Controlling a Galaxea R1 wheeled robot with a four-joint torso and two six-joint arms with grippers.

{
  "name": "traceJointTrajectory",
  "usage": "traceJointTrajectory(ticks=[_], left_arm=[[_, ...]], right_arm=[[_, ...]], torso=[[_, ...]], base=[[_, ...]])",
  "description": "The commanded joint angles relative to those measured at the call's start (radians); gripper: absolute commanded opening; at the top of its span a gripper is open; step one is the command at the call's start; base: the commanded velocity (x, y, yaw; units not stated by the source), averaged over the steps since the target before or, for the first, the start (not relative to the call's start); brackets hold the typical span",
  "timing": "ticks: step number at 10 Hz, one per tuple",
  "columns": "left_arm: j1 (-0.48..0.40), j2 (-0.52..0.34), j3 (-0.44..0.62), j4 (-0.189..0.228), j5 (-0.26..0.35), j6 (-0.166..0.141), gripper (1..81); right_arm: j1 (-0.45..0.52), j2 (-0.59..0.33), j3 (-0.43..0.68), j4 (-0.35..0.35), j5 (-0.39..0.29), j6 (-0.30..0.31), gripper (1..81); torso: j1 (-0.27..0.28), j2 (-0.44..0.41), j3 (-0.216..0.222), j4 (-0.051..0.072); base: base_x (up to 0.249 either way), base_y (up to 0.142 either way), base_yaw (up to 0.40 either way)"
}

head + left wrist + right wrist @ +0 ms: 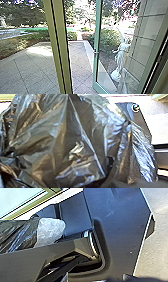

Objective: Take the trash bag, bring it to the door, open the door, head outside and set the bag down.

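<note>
Left wrist view shows the crumpled, shiny trash bag [72, 141].

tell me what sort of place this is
Probably a building's entrance: an open glass door gives onto a paved yard, with bushes and a pale statue outside.

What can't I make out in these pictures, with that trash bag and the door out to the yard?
- Inside the trash bag: hidden by its dark, crinkled plastic, left wrist view.
- The bag's full outline: cut off by the picture's edges, left wrist view.
- The top of the glass door: cut off by the upper edge, head view.
- The white statue's fine details: too small, head view.
</note>
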Motion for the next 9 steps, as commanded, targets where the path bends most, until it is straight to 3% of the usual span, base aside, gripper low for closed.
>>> traceJointTrajectory(ticks=[1,9], left_arm=[[-0.040,0.002,0.007,0.013,0.051,0.003,1.0],[-0.040,0.000,0.007,0.014,0.049,0.003,1.0]], right_arm=[[0.031,0.012,0.008,-0.020,-0.054,-0.009,81.1],[0.008,0.009,-0.015,-0.040,-0.053,-0.007,81.1]], torso=[[0.000,0.000,0.000,0.000],[0.000,0.000,0.000,0.000]], base=[[0.000,-0.112,0.000],[0.000,-0.121,0.000]])
